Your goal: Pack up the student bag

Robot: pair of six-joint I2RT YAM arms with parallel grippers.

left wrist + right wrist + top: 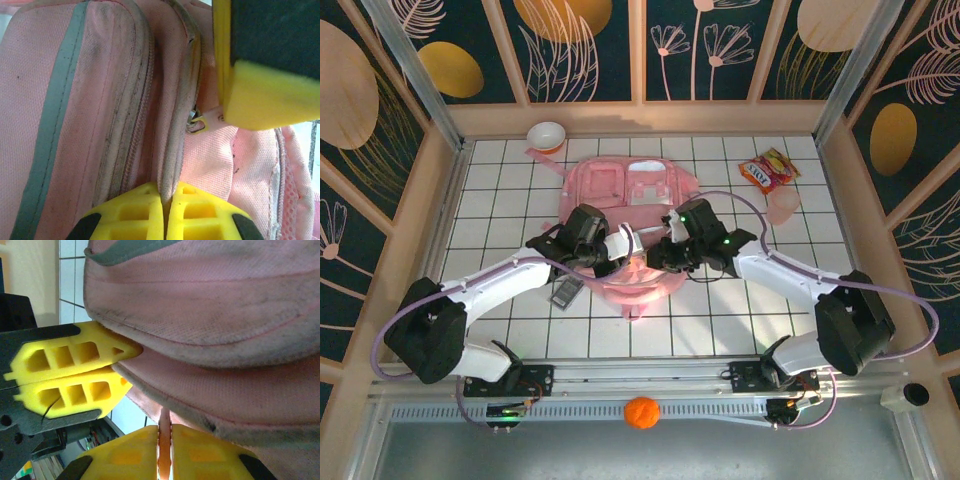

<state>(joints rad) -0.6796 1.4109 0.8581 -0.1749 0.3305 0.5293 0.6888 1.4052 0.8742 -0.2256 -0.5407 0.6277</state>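
Student bag (630,195) lies in the middle of the bench (670,320). At its near edge the left tool (165,195) pinches a zipper-side fold and the right tool (164,432) a thin pink strip. Drawing them apart evenly, with both pinches firm, should open it.

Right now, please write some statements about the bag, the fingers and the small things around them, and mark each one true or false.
1. The left fingers pinch a seam of the bag. True.
2. The bowl stands right of the bag. False: it stands beyond its far left corner.
3. The right fingers are closed on a thin pink edge of the bag. True.
4. The packet lies inside the bag. False: it lies on the table, right of the bag.
5. The ball rests on the bag. False: it lies at the near edge, apart from the bag.
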